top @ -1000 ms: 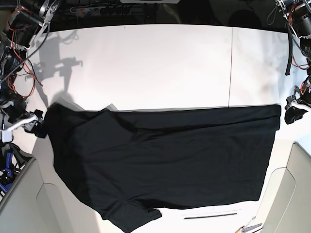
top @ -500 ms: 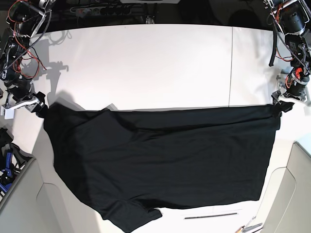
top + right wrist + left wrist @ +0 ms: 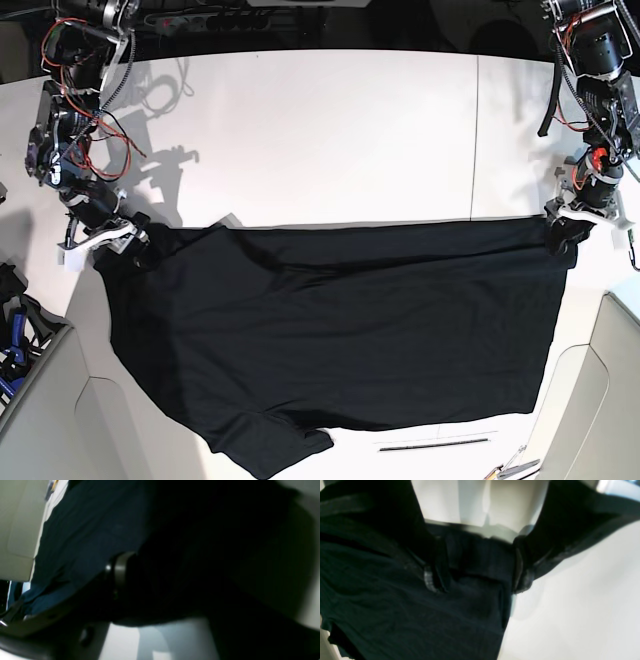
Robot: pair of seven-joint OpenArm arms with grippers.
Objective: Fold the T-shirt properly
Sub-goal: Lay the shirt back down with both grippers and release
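The black T-shirt (image 3: 340,330) lies spread flat on the white table (image 3: 320,130), one sleeve at the front left. My left gripper (image 3: 563,237) sits on the shirt's far right corner. In the left wrist view its fingers (image 3: 430,578) stand apart, the left gripper (image 3: 477,580) straddling a fold of the T-shirt (image 3: 395,610). My right gripper (image 3: 135,248) rests at the shirt's far left corner. The right wrist view is dark: one finger (image 3: 120,567) shows against the T-shirt (image 3: 87,537), the other is hidden.
Beige panels flank the table at the front left (image 3: 40,420) and front right (image 3: 610,380). A thin dark strip (image 3: 435,443) lies near the front edge, small tools (image 3: 515,465) beside it. Cables (image 3: 200,18) lie at the table's left edge.
Both arms have come inward onto the shirt's far corners: the right one moved in from the table's left edge, the left one dropped onto the right corner. The shirt's left corner shifted slightly.
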